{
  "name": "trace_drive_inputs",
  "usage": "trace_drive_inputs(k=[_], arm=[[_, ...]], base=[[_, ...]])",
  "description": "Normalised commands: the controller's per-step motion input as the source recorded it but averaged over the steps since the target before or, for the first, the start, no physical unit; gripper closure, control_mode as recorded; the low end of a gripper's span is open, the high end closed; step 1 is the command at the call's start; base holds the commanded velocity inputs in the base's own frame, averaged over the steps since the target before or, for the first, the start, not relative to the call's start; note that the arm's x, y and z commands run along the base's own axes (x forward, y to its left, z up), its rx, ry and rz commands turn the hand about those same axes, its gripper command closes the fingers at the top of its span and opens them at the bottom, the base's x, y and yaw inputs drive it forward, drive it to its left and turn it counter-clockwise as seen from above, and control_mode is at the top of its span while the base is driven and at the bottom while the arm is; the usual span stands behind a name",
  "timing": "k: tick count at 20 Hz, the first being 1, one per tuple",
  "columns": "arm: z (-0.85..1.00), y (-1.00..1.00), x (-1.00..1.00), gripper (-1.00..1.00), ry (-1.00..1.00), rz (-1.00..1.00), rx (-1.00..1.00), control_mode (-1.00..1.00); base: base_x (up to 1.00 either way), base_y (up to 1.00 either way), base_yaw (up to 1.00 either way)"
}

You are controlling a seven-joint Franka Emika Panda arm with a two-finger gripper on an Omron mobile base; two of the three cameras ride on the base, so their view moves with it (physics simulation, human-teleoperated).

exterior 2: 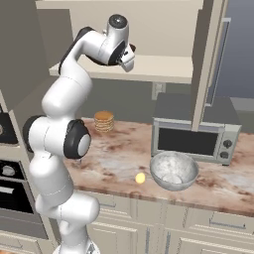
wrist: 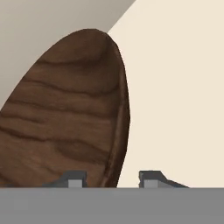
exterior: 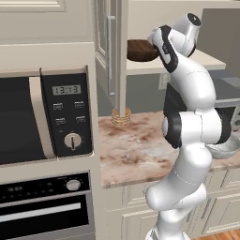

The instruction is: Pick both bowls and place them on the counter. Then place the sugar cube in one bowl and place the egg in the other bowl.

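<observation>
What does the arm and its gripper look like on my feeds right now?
The arm is glossy white, built of rounded tubular links with dark, near-black bands and round caps at the joints. No cables are visible. The gripper ends in two small dark grey fingertips with lighter grey, blocky, stepped ends.

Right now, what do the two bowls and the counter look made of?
Shelf bowl: dark brown wood, smooth, going by its curved grain lines. Counter bowl: pale grey and mottled, either stone or dull metal; the look leaves it open. Counter: pinkish-beige stone slab with brown marbled blotches, seemingly polished.
</observation>
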Motion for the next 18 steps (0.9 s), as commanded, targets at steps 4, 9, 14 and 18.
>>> trace_drive_inputs(k=[4,9,14,18], arm=[[-0.14,0.0,0.0,1.0,0.0,0.0,0.0,-1.0],[-0.02,0.0,-0.05,1.0,0.0,0.0,0.01,-1.0],[0.03,0.0,-0.44,1.0,0.0,0.0,0.0,-1.0],[0.08,-0.1,-0.8,1.0,-0.03,0.01,0.0,-1.0]], base=[[0.0,0.0,0.0],[0.0,0.0,0.0],[0.0,0.0,0.0],[0.0,0.0,0.0]])
